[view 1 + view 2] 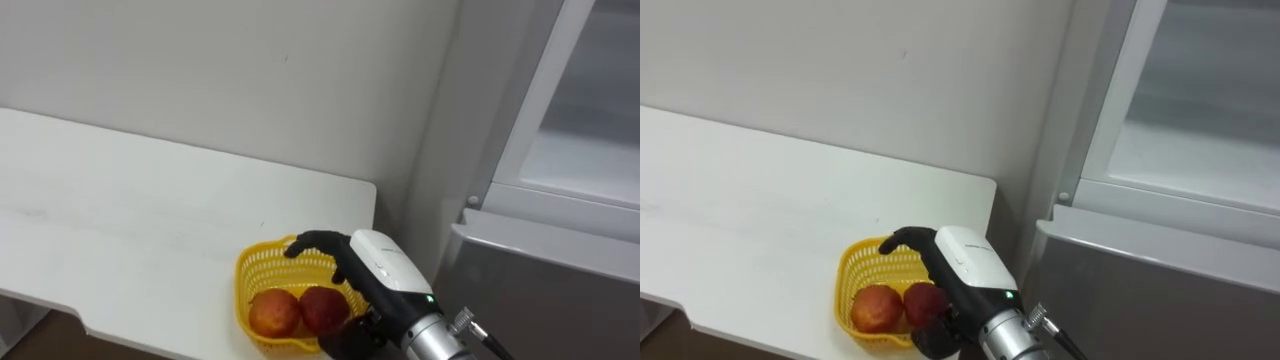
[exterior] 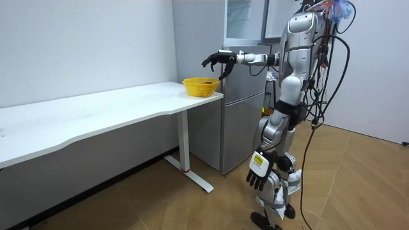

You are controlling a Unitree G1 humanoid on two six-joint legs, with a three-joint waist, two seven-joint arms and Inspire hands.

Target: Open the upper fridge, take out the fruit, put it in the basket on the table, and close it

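long white flat-topped table (image 1: 150, 220): against the wall, its right end just beside the tall grey metal fridge (image 1: 545, 290)
yellow plastic lattice basket (image 1: 258, 264): on the table's right end
round orange-red fruit (image 1: 274, 312), round red fruit (image 1: 320, 308): in the basket, side by side, touching
right hand (image 1: 375, 262): over the basket's right rim

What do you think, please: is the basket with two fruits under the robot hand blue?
No, the basket is yellow, as the left eye view shows; it does hold two fruits, under the robot hand.
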